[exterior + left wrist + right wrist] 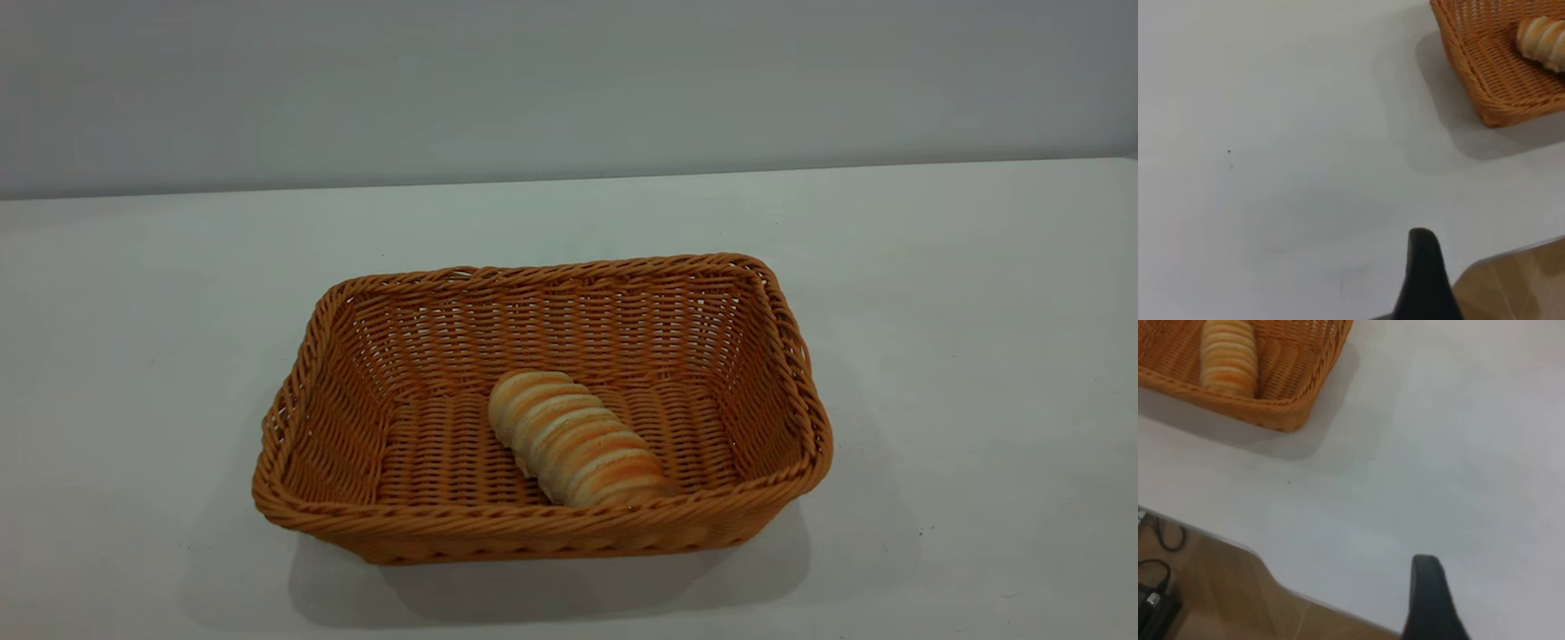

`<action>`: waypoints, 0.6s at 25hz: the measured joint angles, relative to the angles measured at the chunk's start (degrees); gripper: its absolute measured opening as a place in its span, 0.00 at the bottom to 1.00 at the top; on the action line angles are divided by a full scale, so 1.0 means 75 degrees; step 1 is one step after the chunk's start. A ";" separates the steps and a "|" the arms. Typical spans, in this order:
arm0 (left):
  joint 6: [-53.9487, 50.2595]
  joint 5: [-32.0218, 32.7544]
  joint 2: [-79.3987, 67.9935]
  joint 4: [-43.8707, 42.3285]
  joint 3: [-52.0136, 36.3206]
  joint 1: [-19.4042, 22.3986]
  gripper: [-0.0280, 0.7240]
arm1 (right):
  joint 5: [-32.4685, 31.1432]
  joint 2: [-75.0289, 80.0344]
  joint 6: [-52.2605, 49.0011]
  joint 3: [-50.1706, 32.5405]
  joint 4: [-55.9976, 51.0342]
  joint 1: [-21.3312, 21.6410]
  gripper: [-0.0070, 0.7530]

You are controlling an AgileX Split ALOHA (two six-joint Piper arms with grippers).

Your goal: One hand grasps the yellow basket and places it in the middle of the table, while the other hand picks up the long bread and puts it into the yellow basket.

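The yellow basket (542, 524) stands on the white table (978, 356) near its middle. The long bread (573, 437) lies inside it on the basket floor, slanted, one end near the front wall. Neither gripper shows in the exterior view. In the left wrist view, a black tip of my left gripper (1423, 280) hovers over bare table, far from the basket (1485, 73) and the bread (1541, 40). In the right wrist view, a black tip of my right gripper (1428, 600) is likewise far from the basket (1291, 413) and the bread (1229, 357). Neither holds anything.
The table edge and brown floor (1518, 287) show near the left gripper. The right wrist view shows the table edge, brown floor (1205, 587) and black cables (1155, 587). A plain grey wall stands behind the table.
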State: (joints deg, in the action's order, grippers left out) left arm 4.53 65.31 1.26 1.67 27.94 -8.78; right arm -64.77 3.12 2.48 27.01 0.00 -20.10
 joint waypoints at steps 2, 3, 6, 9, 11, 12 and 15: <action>-0.0109 0.0000 0.0000 0.0019 0.0000 0.0000 0.81 | 0.0000 0.0000 0.0000 0.0000 0.0000 0.0000 0.71; -0.0136 0.0000 0.0000 0.0019 0.0000 0.0000 0.81 | 0.0000 0.0000 0.0000 0.0000 0.0000 0.0000 0.71; -0.0160 0.0000 0.0000 0.0019 0.0000 0.0000 0.81 | 0.0000 0.0000 0.0000 0.0000 0.0000 0.0000 0.71; -0.0160 0.0000 0.0000 0.0019 0.0000 0.0000 0.81 | 0.0000 0.0000 0.0000 0.0000 0.0000 0.0000 0.71; -0.0160 0.0000 0.0000 0.0019 0.0000 0.0000 0.81 | 0.0000 0.0000 0.0000 0.0000 0.0000 0.0000 0.71; -0.0160 0.0000 0.0000 0.0019 0.0000 0.0000 0.81 | 0.0000 0.0000 0.0000 0.0000 0.0000 0.0000 0.71; -0.0166 0.0000 0.0000 0.0019 0.0000 0.0000 0.81 | 0.0000 0.0000 0.0000 0.0000 0.0000 0.0000 0.71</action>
State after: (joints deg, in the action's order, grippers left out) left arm 3.28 65.31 1.26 1.80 27.94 -8.78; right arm -64.77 3.12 2.48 27.01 0.00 -20.10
